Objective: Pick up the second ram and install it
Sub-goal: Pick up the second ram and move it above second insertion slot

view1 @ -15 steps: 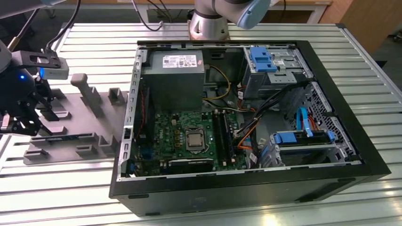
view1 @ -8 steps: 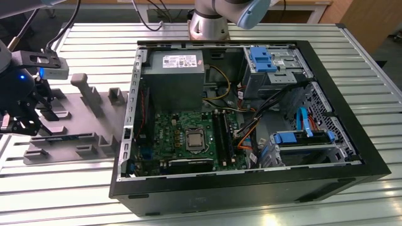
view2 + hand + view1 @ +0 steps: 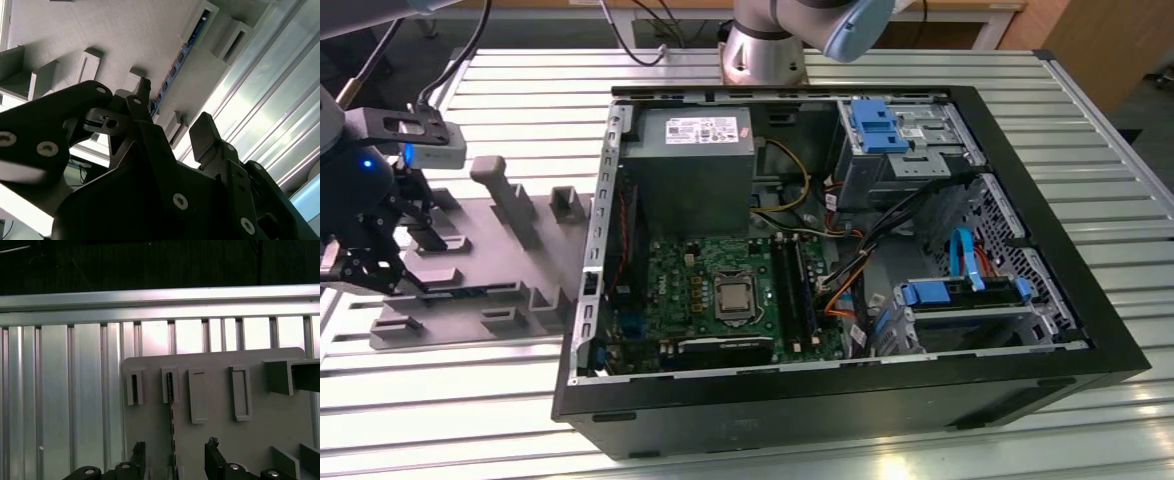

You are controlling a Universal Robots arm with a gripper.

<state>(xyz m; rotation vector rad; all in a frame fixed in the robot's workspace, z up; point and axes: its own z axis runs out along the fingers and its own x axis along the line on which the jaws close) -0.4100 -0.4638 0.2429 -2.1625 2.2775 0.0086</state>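
The second ram (image 3: 171, 410) is a thin blue-green stick standing on edge in a slot of the grey holder plate (image 3: 260, 430). In the second wrist view the ram (image 3: 176, 62) runs diagonally across the plate. My gripper (image 3: 175, 452) is open, with one black finger on each side of the stick's near end, and I cannot tell whether they touch it. In the exterior view the gripper (image 3: 367, 270) hangs over the holder plate (image 3: 494, 250) at the far left, and the ram (image 3: 470, 293) shows as a bluish line. The green motherboard (image 3: 707, 290) lies inside the open computer case (image 3: 854, 400).
The long black memory slots (image 3: 790, 285) sit to the right of the processor socket in the exterior view. Cables, a power supply (image 3: 687, 160) and blue drive bays (image 3: 961, 295) crowd the case. Raised grey blocks (image 3: 520, 200) stand on the holder plate. Everything rests on a ribbed aluminium table (image 3: 75, 390).
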